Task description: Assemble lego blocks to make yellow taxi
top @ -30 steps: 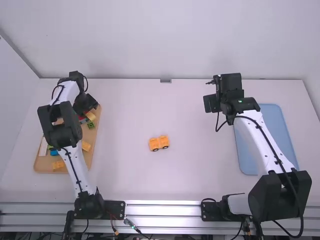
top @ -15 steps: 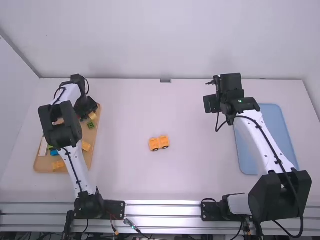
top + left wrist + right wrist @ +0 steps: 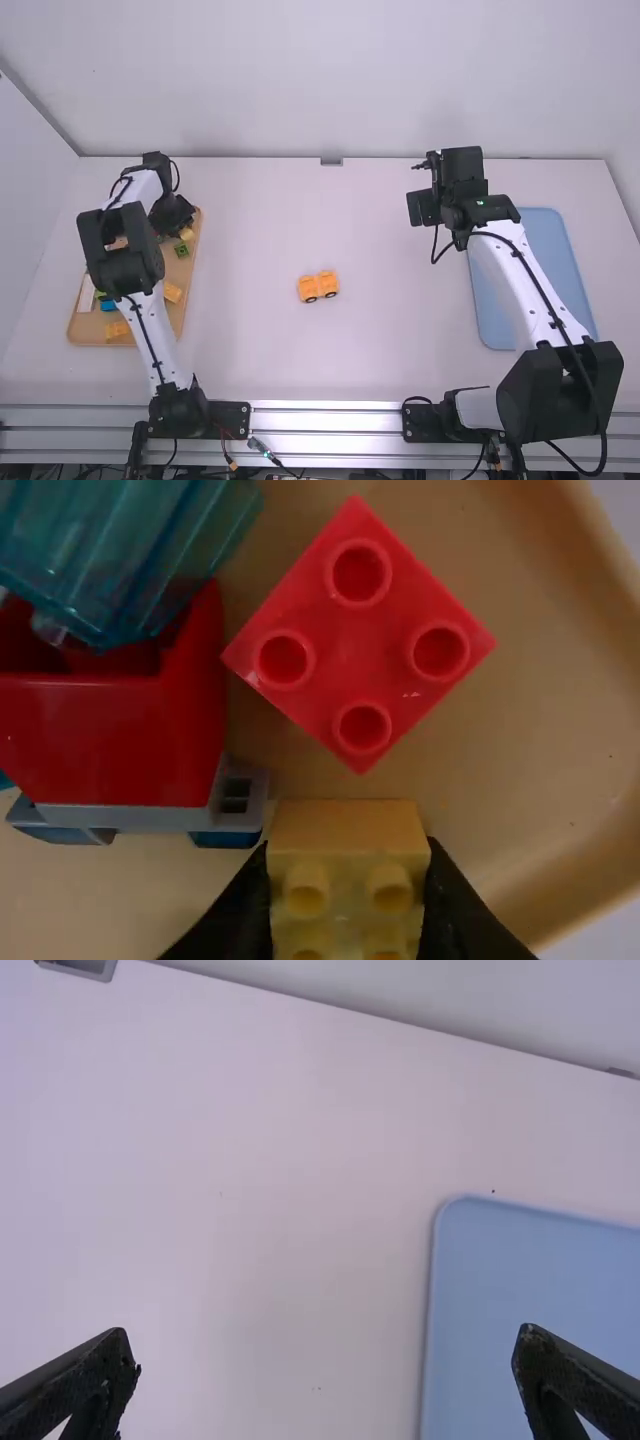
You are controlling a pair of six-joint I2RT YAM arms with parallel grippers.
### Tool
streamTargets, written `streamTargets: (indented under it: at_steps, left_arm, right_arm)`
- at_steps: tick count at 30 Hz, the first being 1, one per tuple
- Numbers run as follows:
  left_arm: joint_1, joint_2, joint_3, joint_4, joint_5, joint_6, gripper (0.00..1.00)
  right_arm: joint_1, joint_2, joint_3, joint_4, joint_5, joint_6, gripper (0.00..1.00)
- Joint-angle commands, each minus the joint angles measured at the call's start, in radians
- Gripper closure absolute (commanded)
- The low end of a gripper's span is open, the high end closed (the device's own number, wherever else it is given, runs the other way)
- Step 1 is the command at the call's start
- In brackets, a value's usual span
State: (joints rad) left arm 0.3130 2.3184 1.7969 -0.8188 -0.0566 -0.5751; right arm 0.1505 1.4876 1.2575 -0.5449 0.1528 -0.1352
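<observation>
Taxi (image 3: 318, 286) — likely light, stiff; grip it low by its sides.
Your left gripper (image 3: 347, 854) pinches a yellow block (image 3: 346, 825) — your right gripper (image 3: 328, 1345) stands wide.

features a pale blue tray (image 3: 545, 270) with rounded corners, lying flat toward the right side of a white table (image 3: 400, 340). also takes in a small gray fitting (image 3: 331, 161) at the middle of the table's far edge, a plain white back wall (image 3: 320, 80), a side wall (image 3: 30, 200) at left and a silver metal rail (image 3: 325, 421) along the near edge.
</observation>
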Motion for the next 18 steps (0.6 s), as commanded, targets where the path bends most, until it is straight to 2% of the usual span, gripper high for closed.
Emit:
streamTargets:
  at_steps: [1,3,9,13,18]
  left_arm:
    - [0.003,-0.014,-0.015,0.008,0.011,0.007,0.85]
    - [0.002,-0.016,-0.014,0.021,0.013,0.021,0.98]
    - [0.001,-0.023,0.073,-0.049,0.012,0.053,0.98]
    - [-0.033,-0.028,0.163,-0.131,-0.015,0.296,0.99]
    - [-0.116,-0.061,0.173,-0.208,-0.091,0.446,0.99]
  right_arm:
    - [0.0,-0.003,0.037,-0.007,0.003,0.004,0.01]
    - [0.0,-0.003,0.037,-0.01,0.005,0.003,0.01]
    - [0.0,-0.003,0.037,-0.01,0.005,0.004,0.01]
    - [0.0,-0.003,0.037,-0.01,0.005,0.004,0.01]
    - [0.0,-0.003,0.037,-0.002,0.002,0.004,0.01]
